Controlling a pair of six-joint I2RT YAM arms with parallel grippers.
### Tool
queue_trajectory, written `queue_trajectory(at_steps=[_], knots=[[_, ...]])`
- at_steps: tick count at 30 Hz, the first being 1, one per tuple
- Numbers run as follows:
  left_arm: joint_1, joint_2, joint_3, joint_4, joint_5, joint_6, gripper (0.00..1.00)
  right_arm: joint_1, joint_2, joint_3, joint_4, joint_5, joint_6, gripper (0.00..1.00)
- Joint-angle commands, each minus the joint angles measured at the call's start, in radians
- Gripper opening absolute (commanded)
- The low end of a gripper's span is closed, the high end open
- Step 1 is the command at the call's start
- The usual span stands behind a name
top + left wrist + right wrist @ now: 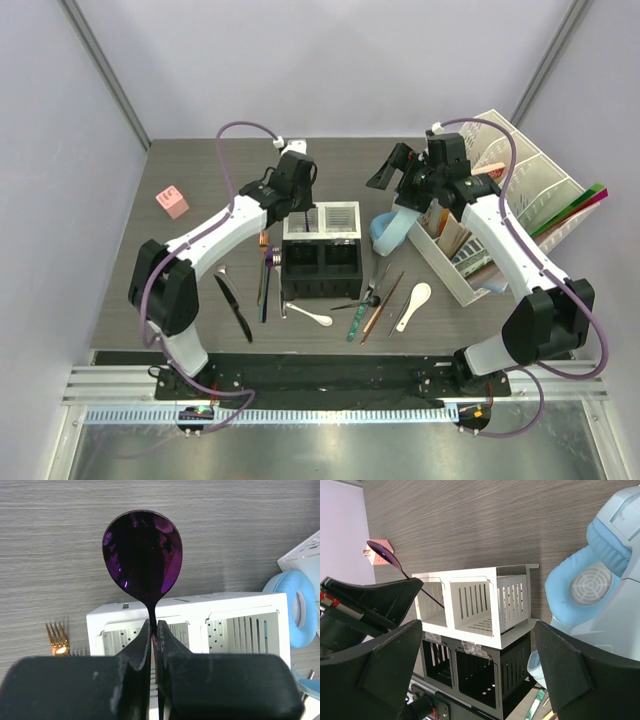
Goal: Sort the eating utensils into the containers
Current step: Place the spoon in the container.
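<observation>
The left gripper (300, 208) hangs over the 12 o'clock half of the caddy (322, 262), its jaws clamped tight on the thin handle of the purple spoon (142, 555). In the left wrist view the spoon's glossy dark bowl stands clear beyond the jaws, with the grey worktop (240, 525) behind it. The right wrist view shows the spoon tilted with its bowl uppermost. Its handle slants down toward the white compartment (432, 605) on the caddy's 9 o'clock side, and I cannot tell whether the tip is inside.

The right gripper (392, 170) hovers at about 1 o'clock of the caddy, jaws spread wide with nothing between them. Below it the light blue ring (392, 230) lies just beside the caddy at 3 o'clock, with the white slotted rack (500, 200) beyond.

Other utensils lie flat on the worktop:
- The copper fork (263, 243) is just beside the caddy at 9 o'clock.
- The black knife (232, 305) is at 8 o'clock.
- A white soup spoon (310, 316) is at 6 o'clock.
- The green-patterned piece (358, 318), the chopsticks (385, 300) and a second soup spoon (414, 305) are near 4 to 5 o'clock.

The pink block (172, 202) sits well apart at 10 o'clock.
</observation>
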Motion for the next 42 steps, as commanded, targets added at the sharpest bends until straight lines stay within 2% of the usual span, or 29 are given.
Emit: queue_trajectory(at_steps=[1, 7, 8, 10, 11, 14, 18, 19, 21, 27, 42], knots=[[-0.011, -0.050, -0.050, 0.000, -0.101, 0.058, 0.00, 0.004, -0.003, 0.013, 0.045, -0.011, 0.018, 1.00], [-0.011, -0.073, -0.059, 0.012, -0.137, 0.086, 0.01, 0.019, 0.014, 0.031, 0.059, -0.002, 0.020, 1.00], [-0.015, -0.079, -0.065, 0.015, -0.140, 0.094, 0.04, 0.021, 0.018, 0.034, 0.060, 0.006, 0.018, 1.00], [-0.019, -0.102, -0.103, 0.055, -0.155, 0.117, 0.13, 0.025, 0.015, 0.034, 0.060, 0.009, 0.020, 0.99], [-0.019, -0.109, -0.113, 0.058, -0.161, 0.120, 0.26, 0.027, 0.009, 0.031, 0.059, 0.011, 0.017, 1.00], [-0.019, -0.122, -0.143, 0.066, -0.186, 0.124, 0.51, 0.033, 0.001, 0.023, 0.062, 0.021, 0.009, 1.00], [-0.019, -0.149, -0.179, 0.088, -0.219, 0.123, 0.52, 0.038, -0.005, -0.003, 0.060, 0.035, 0.012, 1.00], [-0.021, -0.166, -0.176, 0.085, -0.232, 0.121, 0.61, 0.042, -0.003, -0.003, 0.062, 0.032, 0.013, 1.00], [-0.019, -0.184, -0.167, 0.072, -0.275, 0.118, 0.70, 0.044, 0.006, 0.008, 0.063, 0.034, 0.016, 1.00], [-0.018, -0.198, -0.134, 0.049, -0.299, 0.123, 0.71, 0.051, 0.041, 0.043, 0.066, 0.026, 0.012, 1.00], [0.012, -0.096, -0.065, 0.022, -0.249, 0.103, 0.69, 0.051, -0.020, -0.029, 0.066, 0.058, -0.005, 1.00]])
